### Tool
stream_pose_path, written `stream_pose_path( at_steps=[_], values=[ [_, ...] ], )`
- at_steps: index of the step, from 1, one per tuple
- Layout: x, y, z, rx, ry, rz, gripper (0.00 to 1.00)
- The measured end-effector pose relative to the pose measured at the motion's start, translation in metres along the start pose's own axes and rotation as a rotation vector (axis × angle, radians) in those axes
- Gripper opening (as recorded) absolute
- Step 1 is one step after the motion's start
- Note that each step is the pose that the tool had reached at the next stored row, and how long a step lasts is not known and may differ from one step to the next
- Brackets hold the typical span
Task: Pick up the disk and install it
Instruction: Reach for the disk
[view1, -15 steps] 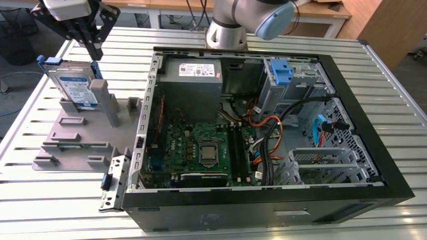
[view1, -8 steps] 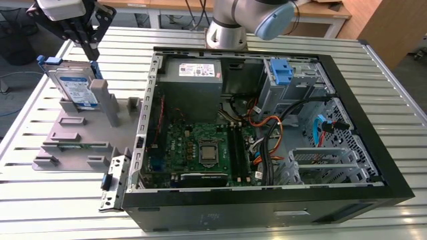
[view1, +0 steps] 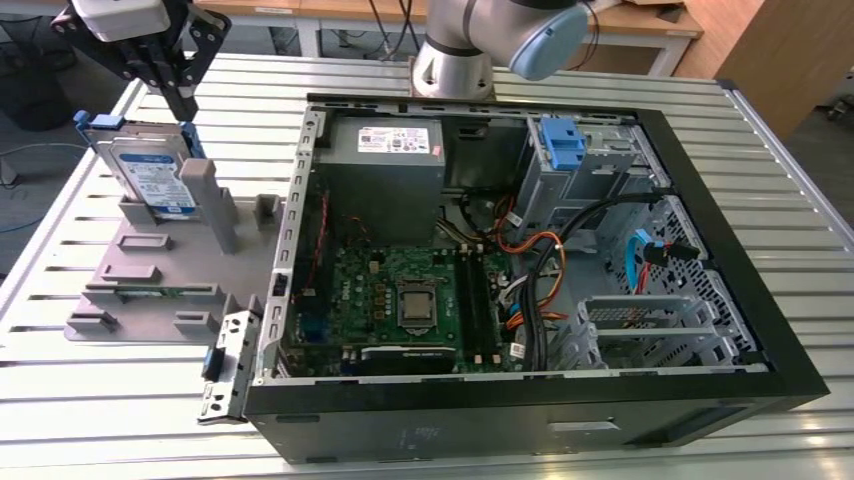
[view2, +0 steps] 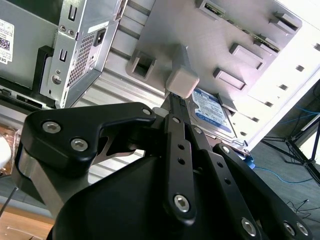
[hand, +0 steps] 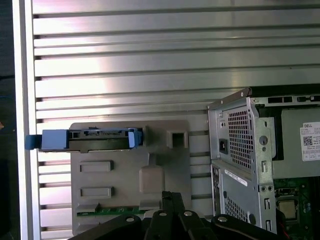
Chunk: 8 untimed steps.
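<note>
At the far end of the slatted worktop (view1: 80, 400), on the exterior view's left, the tool (view1: 180, 102) hangs above a grey fixture plate (view1: 140, 275). Its two fingers look pressed together and are pinching nothing. The disk (view1: 144, 170) stands on its long edge in a slot of that plate, label face out, with its blue bracket tabs at both ends. Its long axis runs from left to right, roughly at right angles to the side wall of the open computer case (view1: 287, 300). The disk sits below the tool and slightly to the exterior view's left of it.

In both wrist views the tool (view2: 172, 100) (hand: 170, 196) lines up over the plate's upright grey post (view2: 182, 80) (hand: 151, 177) rather than over the disk (view2: 215, 112) (hand: 90, 140). It is near the disk but not touching it.

By count there is one disk, one tool, one fixture plate and one case. Inside the case is one blue latch piece (view1: 565, 145).
</note>
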<state>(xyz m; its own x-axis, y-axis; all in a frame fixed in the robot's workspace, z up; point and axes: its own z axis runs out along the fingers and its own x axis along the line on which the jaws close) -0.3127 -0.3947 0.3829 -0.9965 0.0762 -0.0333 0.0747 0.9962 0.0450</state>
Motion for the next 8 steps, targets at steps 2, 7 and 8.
stream_pose_path(
  at_steps=[2,7,8],
  values=[
    [0.0000,0.0000,0.0000,0.0000,0.0000,0.000,0.11],
    [0.0009,0.0000,0.0003,-0.0001,-0.0001,0.000,0.11],
    [0.0016,0.0001,0.0004,0.0000,0.0000,0.000,0.11]
  ],
)
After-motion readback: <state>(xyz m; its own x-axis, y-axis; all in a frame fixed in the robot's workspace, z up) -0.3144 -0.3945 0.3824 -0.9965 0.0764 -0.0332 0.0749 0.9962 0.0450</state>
